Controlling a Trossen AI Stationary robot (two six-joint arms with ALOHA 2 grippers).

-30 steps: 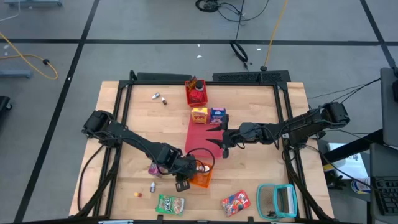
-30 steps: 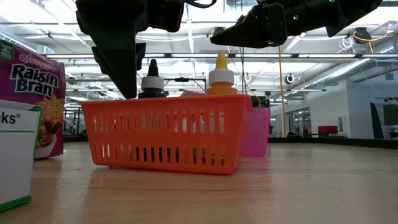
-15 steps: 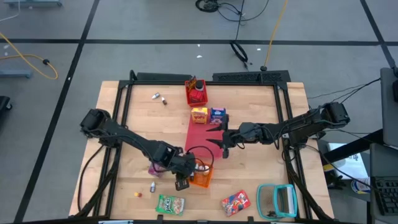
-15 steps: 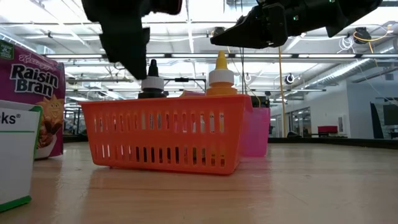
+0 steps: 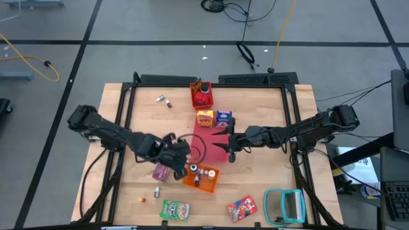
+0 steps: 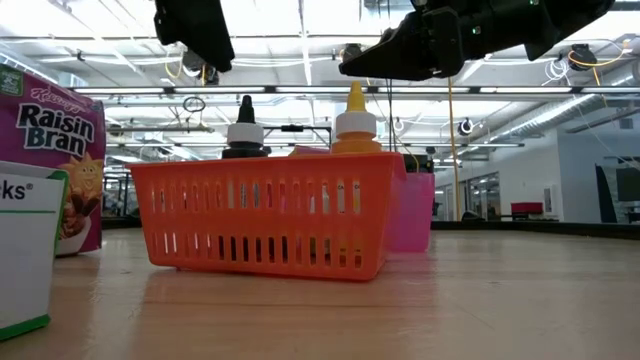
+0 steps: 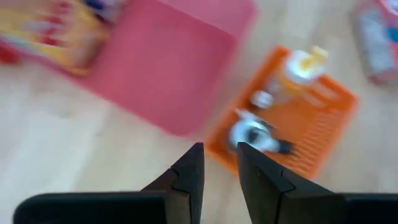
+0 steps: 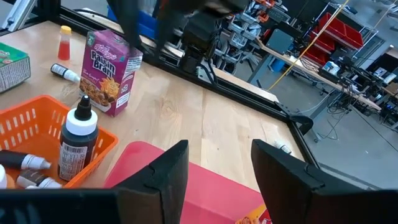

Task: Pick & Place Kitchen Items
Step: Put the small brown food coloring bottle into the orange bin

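Observation:
My left gripper (image 5: pixel 182 158) (image 7: pixel 219 149) hangs open by a narrow gap, empty, above the table just left of the orange bin (image 5: pixel 211 182) (image 6: pixel 270 215). In the bin stand a dark bottle with a white collar (image 6: pixel 244 130) (image 8: pixel 78 140) and a yellow-capped bottle (image 6: pixel 353 125) (image 7: pixel 305 65). A pink-purple Raisin Bran carton (image 5: pixel 161 171) (image 8: pixel 109 71) stands on the wood left of the bin. My right gripper (image 5: pixel 227 148) (image 8: pixel 217 155) hovers open and empty over the flat red mat (image 5: pixel 204 137). Yellow (image 5: pixel 204 118) and blue (image 5: pixel 223 117) cartons stand at the mat's far end.
A red bin (image 5: pixel 202 96) with items sits at the far edge. A green packet (image 5: pixel 174 209), a red packet (image 5: pixel 243 207) and a teal-framed object (image 5: pixel 284 206) lie along the near edge. Tiny bottles (image 5: pixel 156 191) lie near left, two more (image 5: pixel 163 99) far left.
My left gripper has risen out of the orange bin and drawn back toward the table's left and far side, its arm swinging left. The two bottles stay upright in the bin. My right arm has kept still.

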